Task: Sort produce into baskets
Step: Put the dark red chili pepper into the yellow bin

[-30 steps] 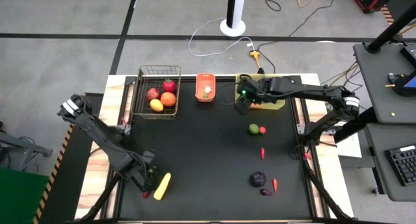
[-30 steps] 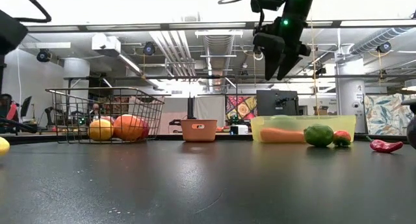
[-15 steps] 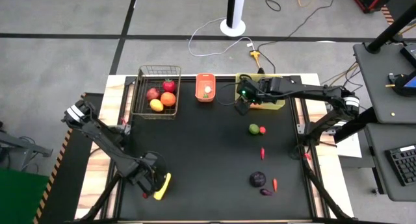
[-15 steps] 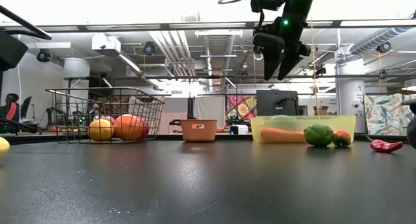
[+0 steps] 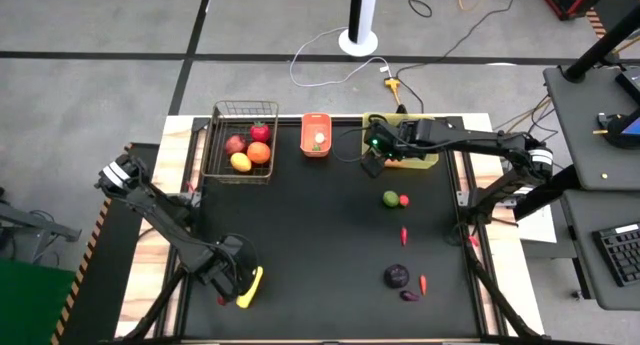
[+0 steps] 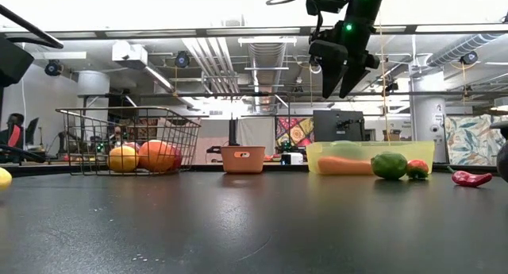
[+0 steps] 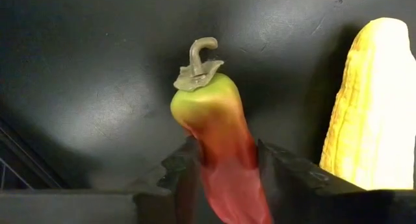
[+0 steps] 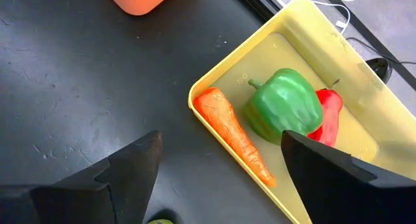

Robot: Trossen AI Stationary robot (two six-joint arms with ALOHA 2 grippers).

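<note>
Red and green chilli [image 7: 218,146] pinched between the left gripper's [image 5: 236,278] jaws at the tabletop's [image 5: 320,245] near left corner, just beside the yellow corn [image 7: 372,107]. Right gripper [image 8: 218,162] raised over the yellow-green bin [image 8: 364,139], jaws spread and empty, above carrot [image 8: 233,132] and green pepper [image 8: 285,113].

1. The chilli [image 7: 221,152] runs off the frame edge between the left gripper's fingers [image 7: 172,178].
2. The corn [image 7: 370,107] is cut off by the frame edge.
3. The red pepper [image 8: 329,113] is partly hidden behind the green pepper [image 8: 284,110].
</note>
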